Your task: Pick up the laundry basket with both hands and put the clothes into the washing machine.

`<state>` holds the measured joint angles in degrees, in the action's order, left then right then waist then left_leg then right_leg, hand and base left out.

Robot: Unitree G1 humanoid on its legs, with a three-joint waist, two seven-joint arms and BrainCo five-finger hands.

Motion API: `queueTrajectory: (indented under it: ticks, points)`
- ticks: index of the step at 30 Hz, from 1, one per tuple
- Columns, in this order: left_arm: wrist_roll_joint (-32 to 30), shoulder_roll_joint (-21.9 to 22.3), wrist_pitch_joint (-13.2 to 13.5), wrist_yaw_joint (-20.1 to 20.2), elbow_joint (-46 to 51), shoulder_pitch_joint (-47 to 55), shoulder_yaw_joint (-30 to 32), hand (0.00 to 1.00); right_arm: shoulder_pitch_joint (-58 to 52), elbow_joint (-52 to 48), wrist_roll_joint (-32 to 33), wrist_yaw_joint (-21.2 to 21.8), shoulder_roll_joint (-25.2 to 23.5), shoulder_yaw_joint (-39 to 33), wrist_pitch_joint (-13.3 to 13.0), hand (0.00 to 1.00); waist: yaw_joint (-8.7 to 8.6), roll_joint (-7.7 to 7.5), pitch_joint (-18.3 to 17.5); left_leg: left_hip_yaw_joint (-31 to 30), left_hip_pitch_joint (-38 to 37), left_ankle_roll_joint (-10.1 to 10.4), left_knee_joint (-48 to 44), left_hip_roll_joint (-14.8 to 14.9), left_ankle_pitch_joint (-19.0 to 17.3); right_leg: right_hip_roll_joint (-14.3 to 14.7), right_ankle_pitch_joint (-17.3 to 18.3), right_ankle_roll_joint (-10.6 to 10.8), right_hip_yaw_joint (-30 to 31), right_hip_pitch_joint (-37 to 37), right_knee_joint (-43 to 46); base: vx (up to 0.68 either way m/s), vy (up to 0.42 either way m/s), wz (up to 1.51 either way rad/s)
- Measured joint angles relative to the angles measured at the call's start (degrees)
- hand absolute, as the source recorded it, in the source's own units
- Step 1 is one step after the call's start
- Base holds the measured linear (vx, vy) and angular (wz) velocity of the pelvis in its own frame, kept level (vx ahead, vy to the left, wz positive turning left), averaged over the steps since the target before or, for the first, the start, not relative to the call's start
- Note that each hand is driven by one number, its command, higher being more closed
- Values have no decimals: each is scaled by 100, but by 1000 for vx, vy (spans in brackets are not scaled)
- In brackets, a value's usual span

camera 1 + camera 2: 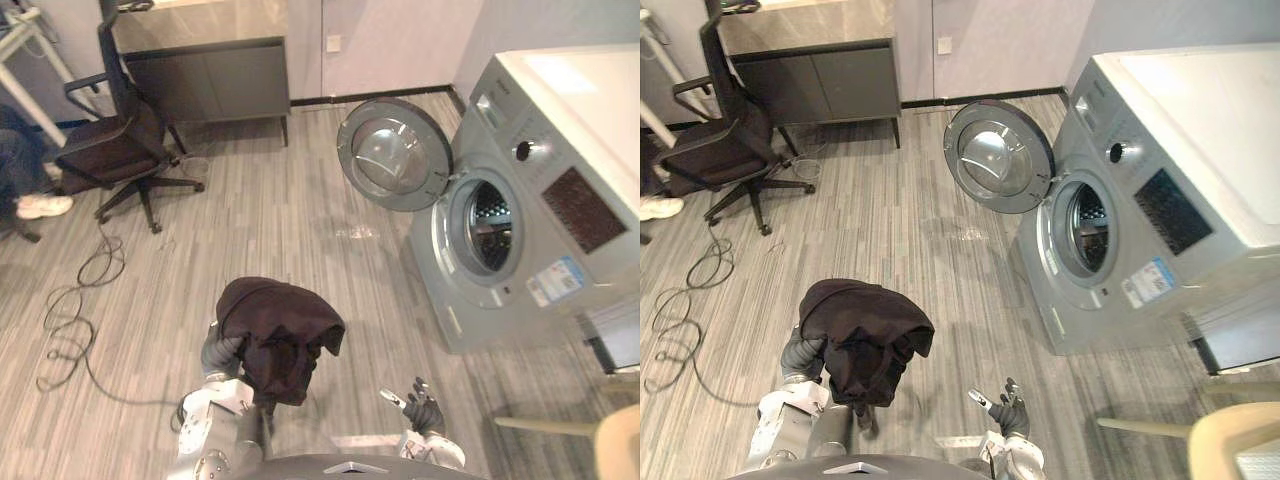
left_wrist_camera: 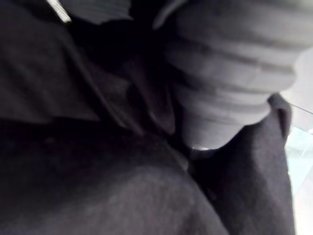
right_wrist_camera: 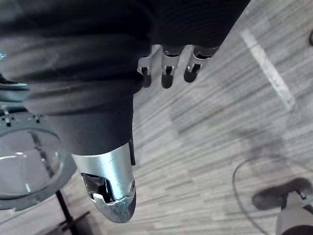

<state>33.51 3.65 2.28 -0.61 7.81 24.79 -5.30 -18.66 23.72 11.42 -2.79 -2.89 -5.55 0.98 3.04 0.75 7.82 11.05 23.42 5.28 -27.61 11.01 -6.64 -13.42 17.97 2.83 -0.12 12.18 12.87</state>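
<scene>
A dark garment hangs bunched over the robot's left hand, low in the head views and left of the middle. Its folds droop down over the wrist cover and hang clear of the wooden floor. In the left wrist view the cloth lies close against the left side and tip of the ribbed cover. That hand grips the cloth.

The right hand is held up near the lower edge of the head views, to the right of the garment and apart from it. Its fingers are loosely spread and nearly straight, with the thumb set apart, and they hold nothing.

The washing machine stands at the right, well apart from both hands. Its round door is swung fully open to the left on its hinge, and the dark drum opening is exposed.

At the far left a black office chair stands on the floor in front of a grey cabinet against the back wall. A person's leg with a pale shoe shows at the left edge, just beside the chair.
</scene>
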Motion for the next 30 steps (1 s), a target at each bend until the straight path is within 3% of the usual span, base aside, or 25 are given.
queueTrajectory:
  ticks: [2, 4, 5, 7, 8, 9, 10, 11, 13, 14, 15, 16, 17, 18, 20, 23, 24, 25, 26, 27, 28, 29, 30]
  points:
    - [-25, -24, -9, -1, 6, -85, 58, 100, -20, -23, -59, 43, -13, 151, 28, 0, -65, -155, 0, 236, 75, -232, -604, -39, -448, -250, -319, 377, 249, -113, 234, 533, 510, -58]
    - [-179, -133, -74, -33, 8, -90, 74, 100, 3, -80, -59, 104, -1, 218, 33, 0, 11, -222, 16, 861, -438, -492, -934, 53, -1070, -449, -775, 570, 757, -777, 1659, 503, 418, -112]
    - [-222, -173, -99, -39, 9, -88, 75, 100, 7, -73, -59, 117, -1, 228, 44, 0, 14, -225, 22, 1028, -679, -545, -835, 56, -1125, -440, -809, 633, 846, -1044, 2321, 428, 278, -104]
    - [-250, -244, -105, -41, 9, -47, 76, 100, 11, -74, -58, 133, -1, 235, 44, 0, -16, -192, 48, 1482, -1496, -579, -393, 42, -1144, -389, -765, 564, 478, -1766, 3919, 349, 174, -105]
    - [-283, -261, -99, -38, 5, -53, 92, 100, 27, -76, -59, 137, 0, 266, 41, 0, -70, -109, 94, 1767, -1965, -578, -98, 48, -1144, -456, -668, 407, -88, -2127, 4507, 286, 83, -131]
    - [-297, -265, -92, -35, -74, -69, 122, 100, 113, -45, -58, 137, 8, 304, 35, 0, -145, -112, 84, 2025, -2307, -551, 154, 56, -1156, -567, -465, 109, -710, -2458, 4680, 284, 69, -106]
    - [-297, -271, -84, -34, -168, -83, 124, 100, 165, -18, -59, 137, 14, 325, 32, 0, -173, -113, 81, 2142, -2428, -509, 260, 66, -1169, -629, -352, -18, -1031, -2631, 4633, 276, 33, -102]
    - [-297, -275, -81, -34, -412, -214, 121, 100, 283, 22, -58, 138, 19, 357, 31, 0, -225, -92, 86, 2361, -2549, -331, 398, 145, -1235, -648, -178, -123, -1597, -3028, 4369, 258, -12, -88]
    - [-297, -309, -103, -35, -804, -389, 110, 100, 472, 156, -58, 137, 31, 365, 31, 0, -389, -107, 96, 2593, -2554, -176, 362, 265, -1282, -597, -141, -182, -2129, -3518, 3491, 252, -83, -77]
    - [-297, -310, -109, -36, -1020, -457, 78, 100, 582, 207, -58, 136, 88, 348, 1, 0, -489, -88, 109, 2718, -2589, -32, 252, 374, -1353, -470, -360, -241, -2211, -3736, 2668, 354, -218, -66]
    - [-296, -307, -117, -34, -1193, -499, 55, 100, 625, 247, -59, 132, 150, 334, -16, 0, -554, -120, 129, 2779, -2716, 148, 69, 452, -1455, -291, -1395, -374, -2181, -3757, 1783, 305, -191, -69]
    - [-296, -247, -138, -44, -1391, -565, 73, 100, 679, 244, -59, 129, 211, 314, -47, 0, -543, 30, 169, 2774, -2819, 224, 38, 572, -1487, -84, -1400, -391, -2180, -3628, 1736, 369, -176, -93]
    - [-300, -147, -176, -49, -1496, -619, -4, 100, 844, 331, -59, 126, 410, 276, -65, 0, -519, 273, 245, 2738, -2877, 232, 128, 760, -1323, 227, -1490, -506, -2150, -3512, 1492, 248, -101, -91]
    - [-327, -140, -174, -47, -1542, -695, -79, 100, 870, 354, -59, 121, 538, 177, -71, 0, -548, 384, 293, 2652, -2971, 206, 392, 670, -1141, 354, -1481, -512, -2091, -3525, 1455, 290, -110, -81]
    - [-337, -117, -174, -49, -1576, -990, -108, 100, 854, 426, -64, 96, 635, 35, 13, 0, -654, 405, 329, 2560, -3185, 266, 841, 537, -809, 401, -1384, -532, -2076, -3544, 1475, 210, -90, -21]
    - [-337, -64, -126, -49, -1603, -1211, -29, 100, 787, 417, -63, 105, 628, 38, 43, 0, -705, 357, 349, 2183, -3091, 219, 346, 783, -629, 613, -1056, -549, -2083, -3463, 1555, 175, -165, -19]
    - [-311, -60, -124, -78, -1705, -1238, 33, 100, 751, 419, -63, 109, 623, 35, 44, 0, -703, 341, 389, 1914, -2883, -297, -489, 1119, -518, 778, -892, -612, -2100, -3278, 1555, 137, -235, -31]
    - [-236, -63, -128, -178, -1779, -1171, 128, 100, 651, 395, -64, 113, 628, 60, 45, 0, -643, 350, 410, 1559, -2439, -1533, -1807, 1707, 118, 1108, -663, -626, -2121, -2857, 1436, 176, -286, -37]
    - [-211, -58, -129, -197, -1777, -1081, 173, 100, 565, 339, -64, 120, 639, 99, 41, 0, -600, 368, 425, 1387, -2260, -1839, -2235, 1930, 584, 1259, -589, -684, -2099, -2655, 1357, 136, -181, -39]
    - [-207, -66, -129, -210, -1777, -985, 218, 100, 475, 292, -65, 135, 662, 117, 35, 0, -543, 379, 418, 1182, -2137, -1812, -2583, 2095, 889, 1368, -500, -751, -2087, -2488, 1287, 236, -153, -31]
    - [-124, -59, -135, -279, -1778, -855, 288, 100, 293, 221, -65, 133, 699, 132, 46, 0, -453, 304, 461, 824, -1695, -1653, -3429, 2247, 723, 1504, -344, -897, -2034, -2209, 1223, 247, -133, -19]
    - [-105, -47, -135, -293, -1775, -830, 295, 100, 243, 202, -67, 133, 697, 151, 51, 0, -447, 295, 461, 756, -1494, -1633, -3689, 2194, 573, 1505, -301, -956, -2013, -2139, 1223, 322, -159, -11]
    - [-96, -34, -136, -323, -1771, -813, 297, 100, 191, 192, -72, 134, 699, 245, 55, 0, -426, 202, 503, 649, -1075, -1488, -3932, 1960, 224, 1493, -237, -1001, -1937, -2052, 1191, 226, -115, -8]
